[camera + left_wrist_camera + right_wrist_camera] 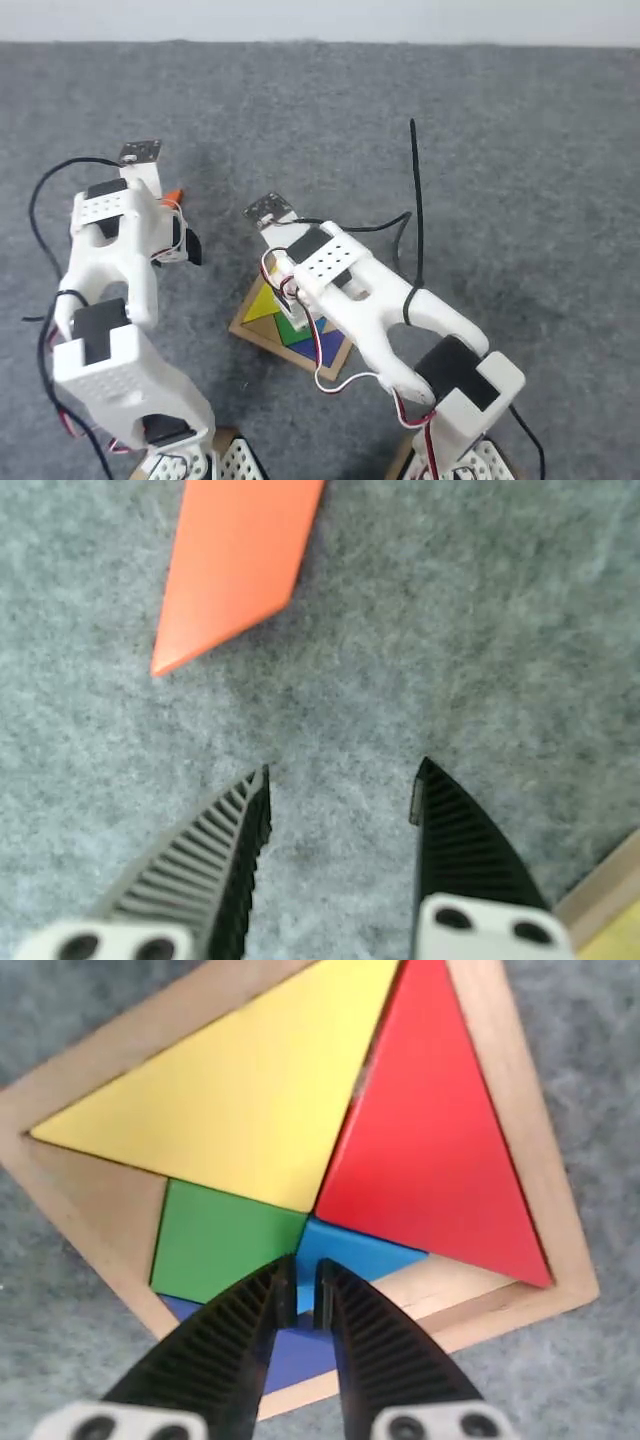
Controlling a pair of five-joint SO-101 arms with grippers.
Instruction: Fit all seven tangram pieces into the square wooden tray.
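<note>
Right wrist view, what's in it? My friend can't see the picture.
The right end effector, black fingers almost together, hangs over a square wooden tray on grey carpet. In it lie a yellow triangle, a red triangle, a green square, a light blue piece and a dark blue piece, with some bare wood showing.

One wooden tray, five pieces inside: one yellow triangle, one red triangle, one green square, one light blue piece, one dark blue piece. One orange piece out on the surface, far left. Six pieces showing!
</note>
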